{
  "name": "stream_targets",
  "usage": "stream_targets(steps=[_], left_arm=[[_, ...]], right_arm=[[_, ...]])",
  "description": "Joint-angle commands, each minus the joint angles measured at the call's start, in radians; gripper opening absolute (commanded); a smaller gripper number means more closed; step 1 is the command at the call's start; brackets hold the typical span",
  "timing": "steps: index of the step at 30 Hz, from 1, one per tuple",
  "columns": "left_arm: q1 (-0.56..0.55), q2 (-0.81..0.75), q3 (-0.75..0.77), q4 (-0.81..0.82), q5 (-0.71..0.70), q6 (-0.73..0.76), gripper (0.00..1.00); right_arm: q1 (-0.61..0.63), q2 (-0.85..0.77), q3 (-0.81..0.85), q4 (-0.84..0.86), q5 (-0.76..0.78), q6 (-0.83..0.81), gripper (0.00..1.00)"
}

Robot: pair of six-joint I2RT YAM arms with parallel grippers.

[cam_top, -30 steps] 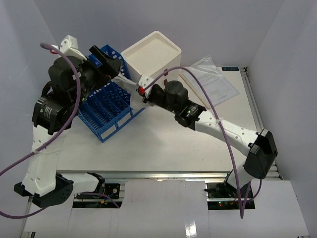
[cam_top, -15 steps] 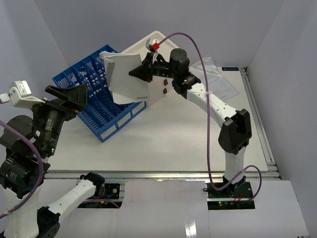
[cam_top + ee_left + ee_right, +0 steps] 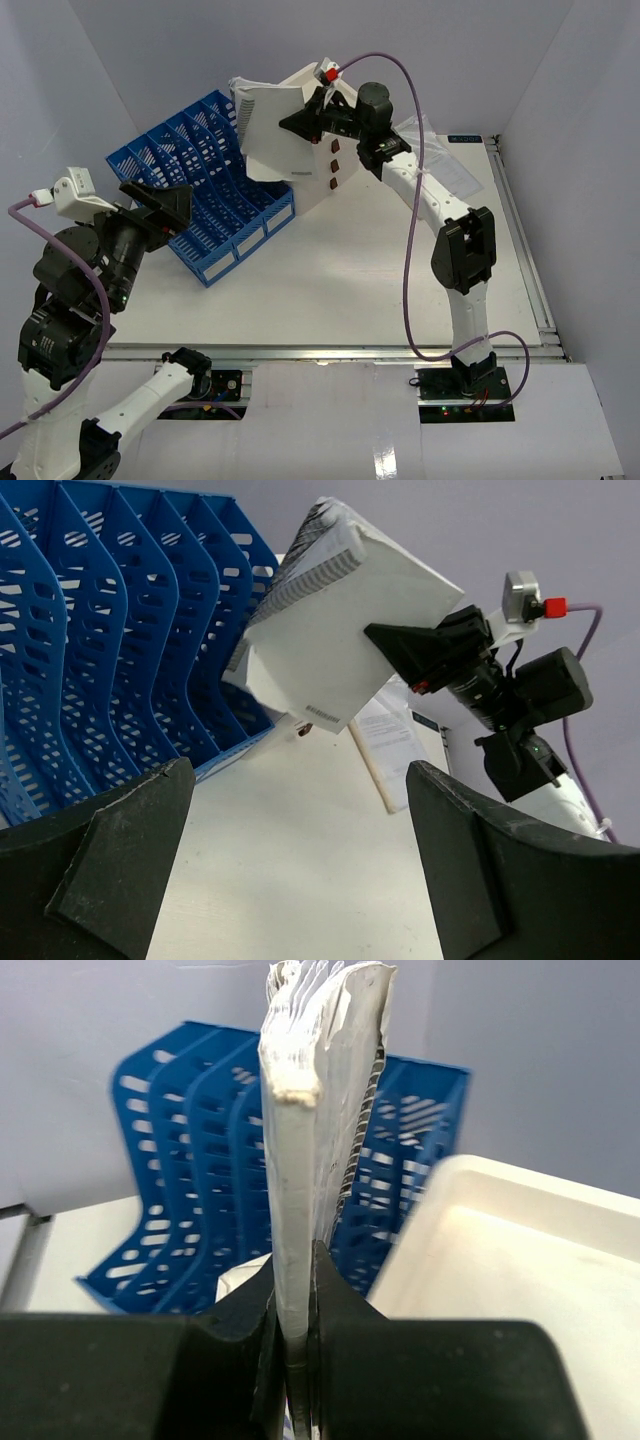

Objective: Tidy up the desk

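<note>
Over the far end of the blue file rack (image 3: 205, 185), your right pincer (image 3: 300, 125) pinches the paper stack (image 3: 268, 135) on edge, slots right below; left pincer (image 3: 165, 208) hangs spread wide.

We take this for a robotics lab cell, not a real office. Two white-and-black robot arms, the left arm (image 3: 70, 300) and the right arm (image 3: 458, 255), are bolted at the near edge of a white desk (image 3: 330, 290) with a metal rail (image 3: 330, 349). Purple cables (image 3: 408, 270) loop loose, and bare circuit boards (image 3: 468, 387) sit below that edge. Plain pale walls (image 3: 180, 50) box the desk in. The goods are office ones: a blue file rack (image 3: 215, 205) at the far left, a booklet (image 3: 272, 135), and loose papers (image 3: 445, 170) at the far right corner.
</note>
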Motion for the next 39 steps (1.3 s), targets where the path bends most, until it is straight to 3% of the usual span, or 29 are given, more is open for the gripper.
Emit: stream_targets(steps=[1,8,23,29,39], left_arm=[[0.002,-0.001,-0.033,0.014,0.0,0.002,0.98],[0.002,0.008,-0.032,0.007,0.0,-0.001,0.98],[0.002,-0.077,-0.121,0.021,0.004,-0.01,0.98],[0.002,-0.09,-0.128,0.019,0.011,-0.01,0.98],[0.002,-0.081,-0.16,0.013,0.03,-0.02,0.98]], right_arm=[[-0.014,0.028,0.06,0.056,0.068,-0.101,0.08],[-0.006,0.078,0.083,0.064,0.062,-0.069,0.08],[-0.006,-0.134,0.047,-0.034,-0.311,-0.213,0.08],[-0.005,-0.121,0.04,-0.01,-0.308,-0.19,0.08],[0.007,0.065,0.168,0.116,-0.26,-0.107,0.08]])
